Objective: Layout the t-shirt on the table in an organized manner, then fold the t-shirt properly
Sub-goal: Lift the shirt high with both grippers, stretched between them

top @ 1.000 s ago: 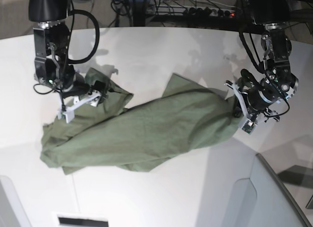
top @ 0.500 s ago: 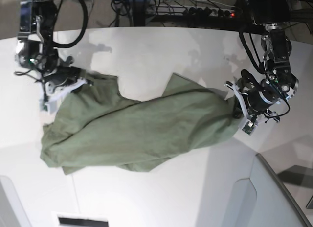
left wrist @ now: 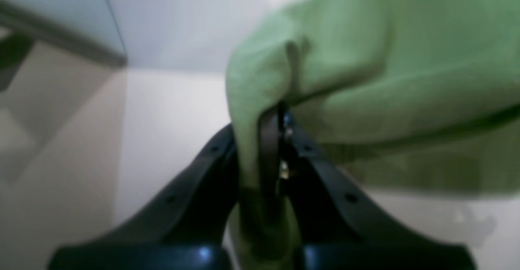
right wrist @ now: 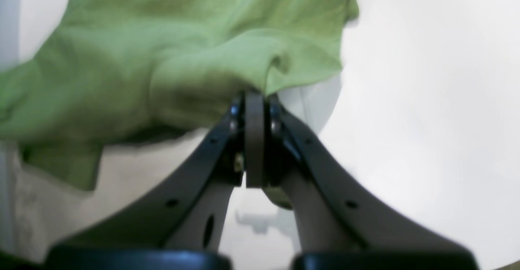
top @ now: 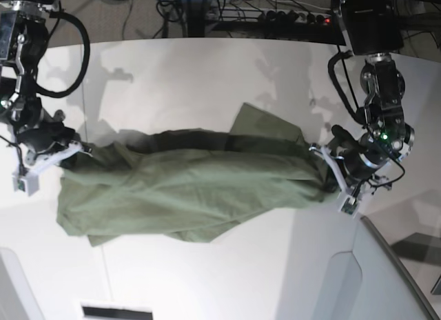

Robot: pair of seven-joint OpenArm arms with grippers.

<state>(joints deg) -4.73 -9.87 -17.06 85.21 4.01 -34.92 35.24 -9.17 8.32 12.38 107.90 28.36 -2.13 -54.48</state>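
The olive-green t-shirt (top: 193, 189) lies stretched left to right across the white table (top: 207, 78), rumpled and with folds along its length. My right gripper (top: 69, 154), at the left of the base view, is shut on the shirt's left end; the right wrist view shows a fold of cloth (right wrist: 227, 58) pinched at the closed tips of this gripper (right wrist: 254, 99). My left gripper (top: 329, 170), at the right of the base view, is shut on the shirt's right end. In the left wrist view, cloth (left wrist: 365, 79) runs down between the closed fingers of that gripper (left wrist: 280, 115).
A grey angled panel (top: 386, 278) with a dark edge rises at the front right, close to my left gripper. Cables and a power strip (top: 289, 16) lie beyond the table's curved far edge. A dark-framed white label (top: 117, 311) sits at the front edge.
My right gripper has moved leftward and shut on the shirt's left part. My left gripper, still shut on the right end, has shifted slightly toward the front.
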